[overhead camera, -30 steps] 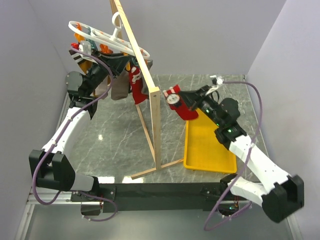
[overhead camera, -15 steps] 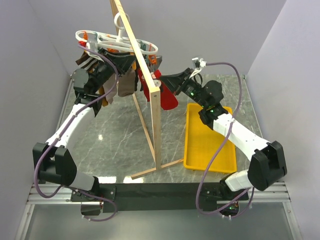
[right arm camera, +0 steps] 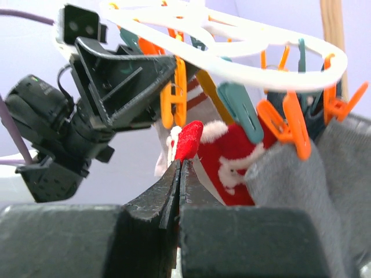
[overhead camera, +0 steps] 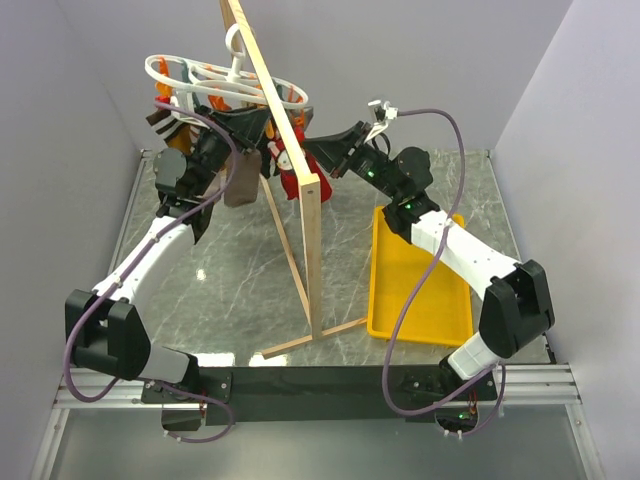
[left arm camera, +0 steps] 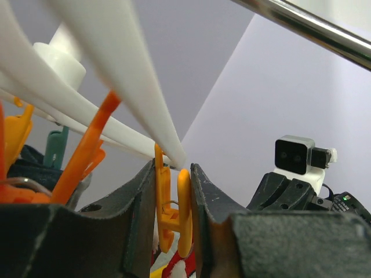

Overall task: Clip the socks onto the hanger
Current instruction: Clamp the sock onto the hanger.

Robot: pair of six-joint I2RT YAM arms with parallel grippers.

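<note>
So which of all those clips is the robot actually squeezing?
The orange clip pinched in the left gripper, just above the red sock; no gripper touches the other clips.

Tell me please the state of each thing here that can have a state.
left gripper: shut on orange clip
right gripper: shut on red sock
hanger: hanging on wooden rack
grey sock: hanging, clipped to hanger
</note>
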